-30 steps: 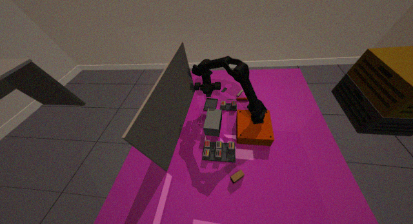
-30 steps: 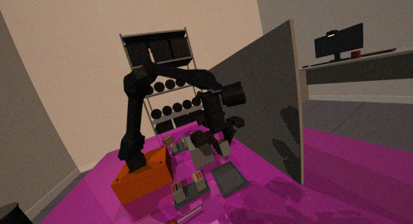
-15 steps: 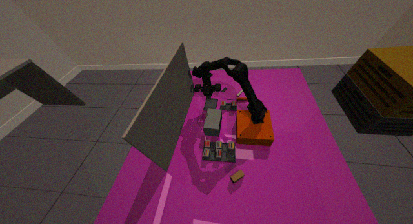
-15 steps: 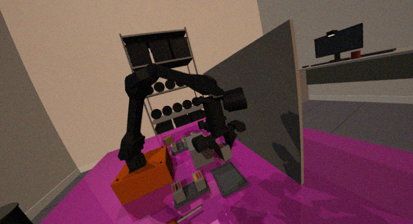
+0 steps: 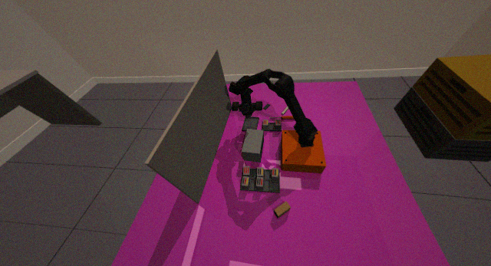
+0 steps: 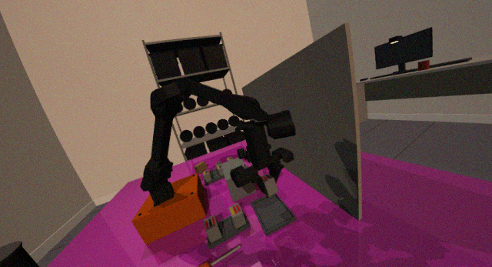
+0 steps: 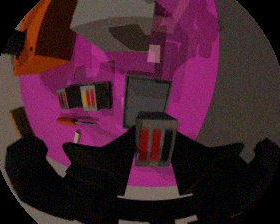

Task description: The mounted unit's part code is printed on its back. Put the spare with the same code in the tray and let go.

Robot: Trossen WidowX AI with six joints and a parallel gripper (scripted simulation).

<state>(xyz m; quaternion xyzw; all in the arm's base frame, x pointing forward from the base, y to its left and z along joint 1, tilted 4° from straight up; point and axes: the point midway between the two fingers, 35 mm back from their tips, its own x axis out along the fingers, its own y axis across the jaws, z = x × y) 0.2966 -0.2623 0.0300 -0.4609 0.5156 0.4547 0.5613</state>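
Note:
My gripper (image 6: 270, 178) (image 7: 151, 128) is shut on a grey unit (image 6: 270, 187) (image 7: 163, 121), whose visible face has two red stripes and one black. It is held above the table by the near edge of the flat dark grey tray (image 5: 250, 123) (image 6: 273, 216) (image 7: 147, 95) in the wrist view. The tray looks empty. Beside the tray, a small dark rack (image 5: 271, 129) (image 7: 108, 95) holds two striped units, one yellow-red-red (image 6: 237, 216) (image 7: 89, 98). A larger rack (image 5: 273, 185) holds several striped units. Which one is the mounted unit, I cannot tell.
A grey box (image 5: 253, 143) (image 7: 116, 30) stands between the tray and the larger rack. An orange box (image 5: 303, 159) (image 6: 173, 221) carries the arm's base. A tall grey panel (image 5: 196, 132) (image 6: 311, 105) stands close beside the gripper. A screwdriver (image 7: 66, 121) and a tan block (image 5: 281, 209) lie around.

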